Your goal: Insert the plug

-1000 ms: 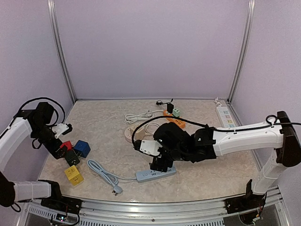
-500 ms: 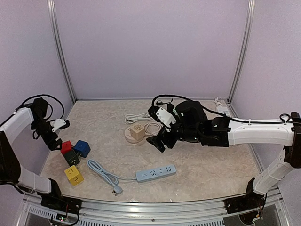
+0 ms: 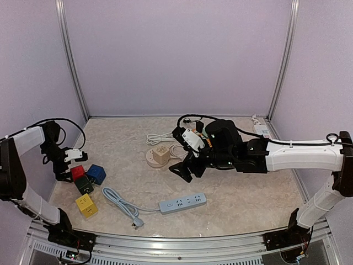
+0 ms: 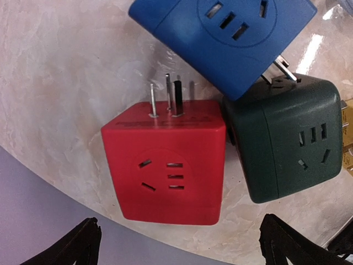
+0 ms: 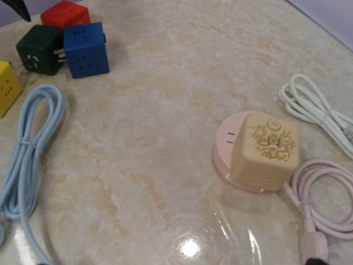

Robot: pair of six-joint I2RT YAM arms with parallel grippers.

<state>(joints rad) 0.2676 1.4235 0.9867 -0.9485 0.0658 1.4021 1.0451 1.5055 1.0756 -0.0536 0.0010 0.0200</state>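
Note:
A light blue power strip point(image 3: 183, 202) lies near the front, its cable point(image 3: 118, 201) coiled to the left and ending in a plug point(image 3: 136, 223) on the table. The cable also shows in the right wrist view point(image 5: 27, 154). My left gripper point(image 4: 179, 245) is open and empty, hovering just beside a red socket cube point(image 4: 165, 160) whose prongs point sideways. My right gripper point(image 3: 182, 170) hangs above the table between the power strip and a round pink socket point(image 5: 226, 141) carrying a beige cube point(image 5: 265, 149). It looks open and empty; its fingers are out of its wrist view.
Blue point(image 3: 96, 174), dark green point(image 3: 84, 185) and yellow point(image 3: 86, 205) socket cubes sit by the red one point(image 3: 77, 171). A white cable point(image 3: 162, 137), an orange item point(image 3: 204, 142) and a white power strip point(image 3: 263, 135) lie at the back.
My right gripper has left the power strip and risen toward the round socket. The left gripper has come down close to the cubes. The strip has not moved.

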